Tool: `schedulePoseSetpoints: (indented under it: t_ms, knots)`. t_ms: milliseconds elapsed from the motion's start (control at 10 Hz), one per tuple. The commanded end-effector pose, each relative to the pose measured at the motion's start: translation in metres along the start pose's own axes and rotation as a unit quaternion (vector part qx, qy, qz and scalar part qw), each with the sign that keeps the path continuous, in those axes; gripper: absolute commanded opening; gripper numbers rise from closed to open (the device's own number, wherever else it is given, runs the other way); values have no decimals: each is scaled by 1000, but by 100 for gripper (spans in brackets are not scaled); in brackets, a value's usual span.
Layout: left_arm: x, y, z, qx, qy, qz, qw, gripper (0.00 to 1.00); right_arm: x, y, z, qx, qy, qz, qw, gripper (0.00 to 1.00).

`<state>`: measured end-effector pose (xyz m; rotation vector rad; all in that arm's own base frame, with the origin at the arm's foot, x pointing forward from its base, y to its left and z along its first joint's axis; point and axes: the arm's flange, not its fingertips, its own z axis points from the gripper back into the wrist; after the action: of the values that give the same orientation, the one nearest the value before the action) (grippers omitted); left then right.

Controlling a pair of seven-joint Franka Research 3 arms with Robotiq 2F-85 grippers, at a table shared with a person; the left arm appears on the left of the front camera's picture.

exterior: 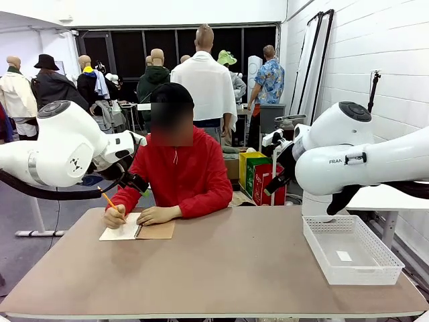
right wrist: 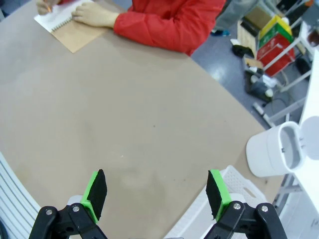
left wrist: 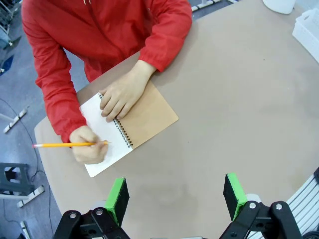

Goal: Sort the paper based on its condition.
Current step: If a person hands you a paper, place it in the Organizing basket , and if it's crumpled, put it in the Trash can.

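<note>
No loose sheet of the paper is in view. At the far left of the table, a person in a red jacket writes with a yellow pencil (left wrist: 67, 145) on the white page of a spiral notebook (left wrist: 149, 117) (exterior: 137, 230) with a brown cover. The other hand lies flat on that page. My left gripper (left wrist: 175, 196) hangs high above the table near the notebook, open with nothing between its green pads. Over the bare table toward the right side, my right gripper (right wrist: 156, 193) is open too, with nothing in it.
A white mesh basket (exterior: 315, 251) (right wrist: 239, 185) stands at the table's right edge, with just a small white tag on its floor. Both arms (exterior: 60, 144) (exterior: 355, 154) are raised well above the table. The brown tabletop (exterior: 228, 268) is bare across the middle.
</note>
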<state>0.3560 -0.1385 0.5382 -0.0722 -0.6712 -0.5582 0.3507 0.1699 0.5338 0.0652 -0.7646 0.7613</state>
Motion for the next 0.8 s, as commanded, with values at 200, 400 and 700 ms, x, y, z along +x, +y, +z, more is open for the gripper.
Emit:
schedulePoseSetpoints:
  t_ms: [200,400,700]
  knots:
    - [-1,-6,4,0,5,7,1000,100,3,-2,5,43,-29,23,998,100]
    - [-3,-8,2,-5,12,8,1000,100,5,2,4,33,-17,22,999,100]
    - [-1,-4,5,0,1,-4,1000,100,6,6,8,21,-18,18,999,100]
